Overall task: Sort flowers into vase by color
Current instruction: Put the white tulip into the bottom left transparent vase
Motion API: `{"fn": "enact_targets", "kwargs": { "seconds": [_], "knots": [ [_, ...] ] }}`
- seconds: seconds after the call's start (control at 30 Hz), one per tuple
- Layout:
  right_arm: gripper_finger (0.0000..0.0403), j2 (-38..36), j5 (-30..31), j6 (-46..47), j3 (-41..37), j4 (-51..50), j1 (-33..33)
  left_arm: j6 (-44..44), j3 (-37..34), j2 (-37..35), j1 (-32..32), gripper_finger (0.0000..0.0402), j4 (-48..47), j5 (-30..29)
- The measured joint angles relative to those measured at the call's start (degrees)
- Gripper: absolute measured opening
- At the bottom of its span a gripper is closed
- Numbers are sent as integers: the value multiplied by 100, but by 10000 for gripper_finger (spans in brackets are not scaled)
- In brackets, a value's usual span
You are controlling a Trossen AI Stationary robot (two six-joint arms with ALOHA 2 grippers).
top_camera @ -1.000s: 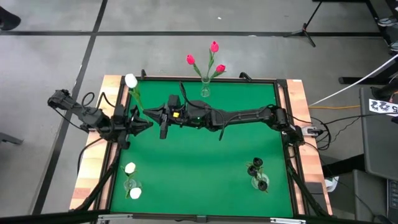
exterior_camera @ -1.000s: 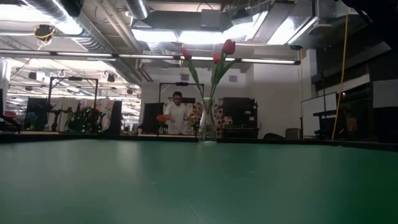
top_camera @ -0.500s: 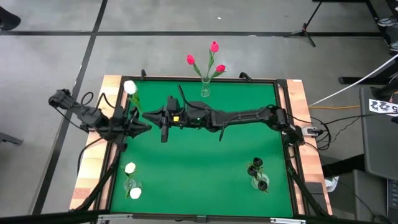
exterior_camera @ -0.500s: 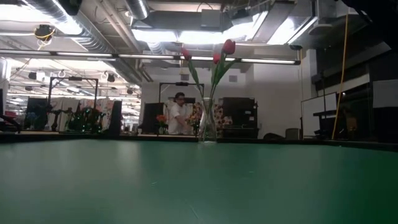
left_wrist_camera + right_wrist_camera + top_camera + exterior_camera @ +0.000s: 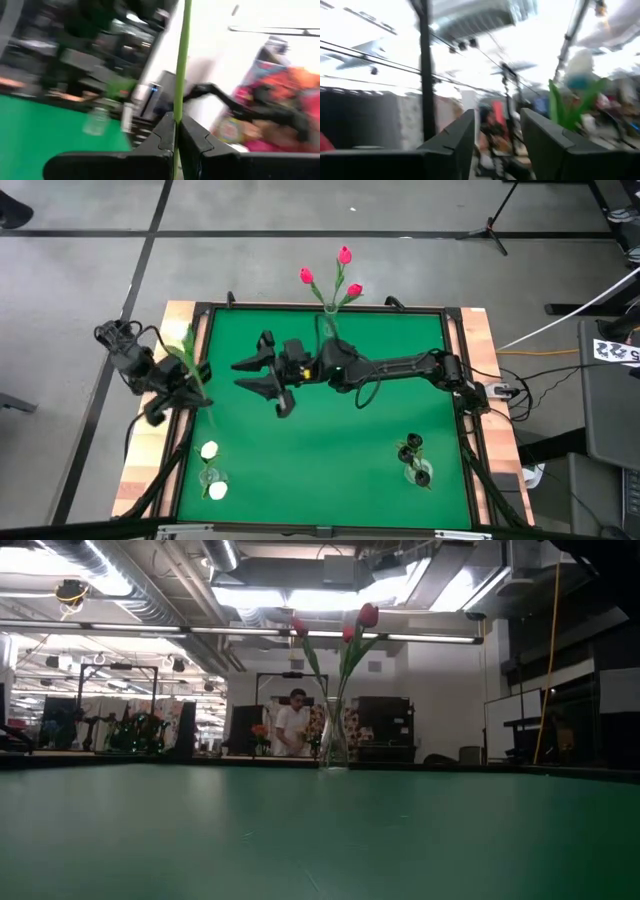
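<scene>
the left gripper (image 5: 165, 395), at the table's left edge, pinches a thin green stem (image 5: 181, 65), its white bud blurred; a second ago it held the flower farther right. the right gripper (image 5: 258, 363), left of centre, has sprung wide, empty.

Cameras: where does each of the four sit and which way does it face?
High view: overhead, straight down on the green table; both arms show, left tool off its left edge, right tool open mid-table.
Low view: table height, level across to the pink tulip vase; no arm shows.
Left wrist view: past its shut fingers, clamped on a green stem.
Right wrist view: past its spread fingers at the room.
Shared: high and low views both show the pink tulips.
</scene>
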Motion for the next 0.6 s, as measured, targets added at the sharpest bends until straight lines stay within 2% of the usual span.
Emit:
{"fn": "enact_targets", "kwargs": {
  "seconds": [0.17, 0.3, 0.5, 0.6],
  "knots": [
    [165, -11, -337, 277, 2, 248, 1, 0, 0, -244, -384, 2, -6, 720],
    [165, -11, -340, 346, 2, 114, 1, -2, 0, -234, -667, 2, -46, 963],
    [166, -11, -337, 344, 0, -28, 1, 92, -160, -201, -1123, 2, 18, 961],
    [166, -11, -337, 344, 0, -36, -5, 168, -343, -198, -1321, 2, 144, 587]
  ]
}}
